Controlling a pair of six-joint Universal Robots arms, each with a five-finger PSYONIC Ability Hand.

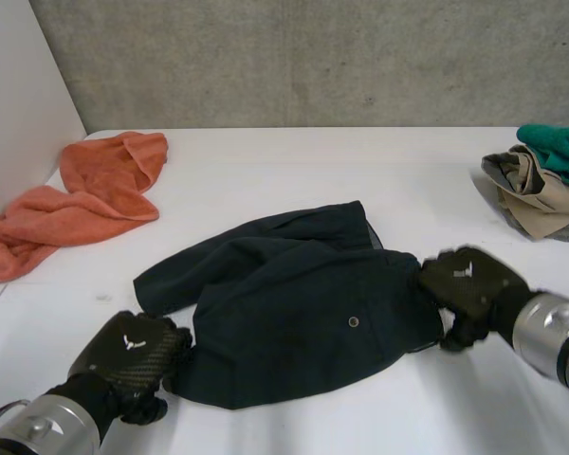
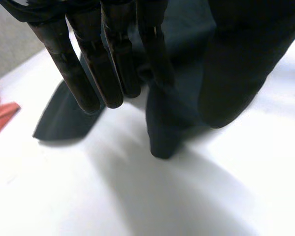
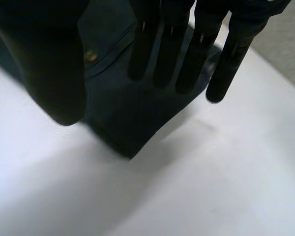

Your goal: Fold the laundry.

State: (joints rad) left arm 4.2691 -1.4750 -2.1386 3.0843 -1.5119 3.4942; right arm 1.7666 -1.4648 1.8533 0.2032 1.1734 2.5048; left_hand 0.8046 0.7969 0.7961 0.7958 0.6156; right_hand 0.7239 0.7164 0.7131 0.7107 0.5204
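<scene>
While holding the dark garment [image 1: 294,313] rumpled on the counter [image 1: 360,171]: pinching its near corner, fingers against thumb, in the left robot hand [image 1: 133,355]; pinching its side edge likewise in the right robot hand [image 1: 469,280]. Leaving an orange towel [image 1: 85,199] beyond the left, a clothes pile [image 1: 541,190] beyond the right.

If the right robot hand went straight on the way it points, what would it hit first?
The dark navy cloth garment, most likely: the right robot hand sits at its edge, pointing across it. Height above it is unclear.
</scene>
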